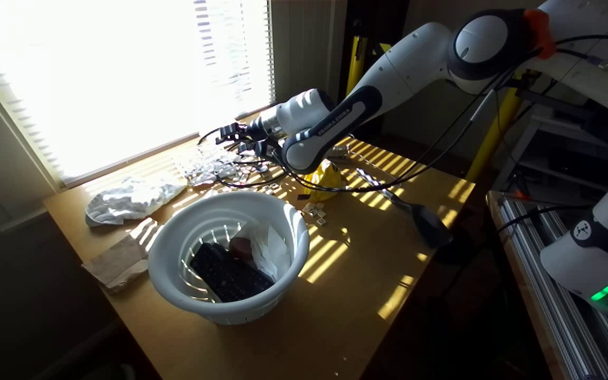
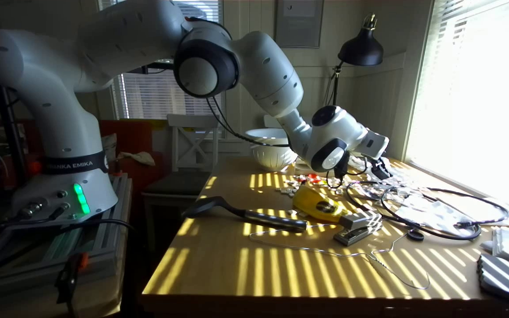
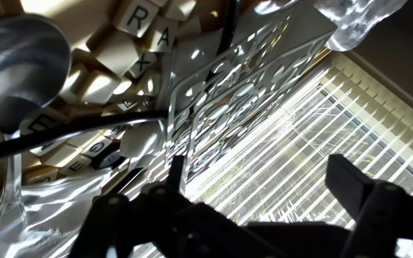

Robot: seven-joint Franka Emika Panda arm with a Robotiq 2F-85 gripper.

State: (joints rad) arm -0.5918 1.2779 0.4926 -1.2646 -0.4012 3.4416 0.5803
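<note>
Many letter tiles [image 3: 98,87] lie heaped on the counter [image 1: 346,295], toward its edge by the window [image 1: 124,79], a spoon [image 3: 20,64] beside them and a black cable [image 3: 66,130] across. The pincer [image 3: 260,175] hangs nearby, released, its jaws wide apart. A dark ladle [image 2: 274,220] overhangs the opposite edge; a basket [image 1: 246,312] holding a keyboard [image 1: 233,277] stands near one end.

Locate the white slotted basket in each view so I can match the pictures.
In an exterior view: the white slotted basket, left of centre, lower half.
In an exterior view: the basket, just right of centre, far end of the table.
Wrist view: not in it.
Shared landmark: the bright window, upper left or upper right in the exterior views, right half of the wrist view.
</note>
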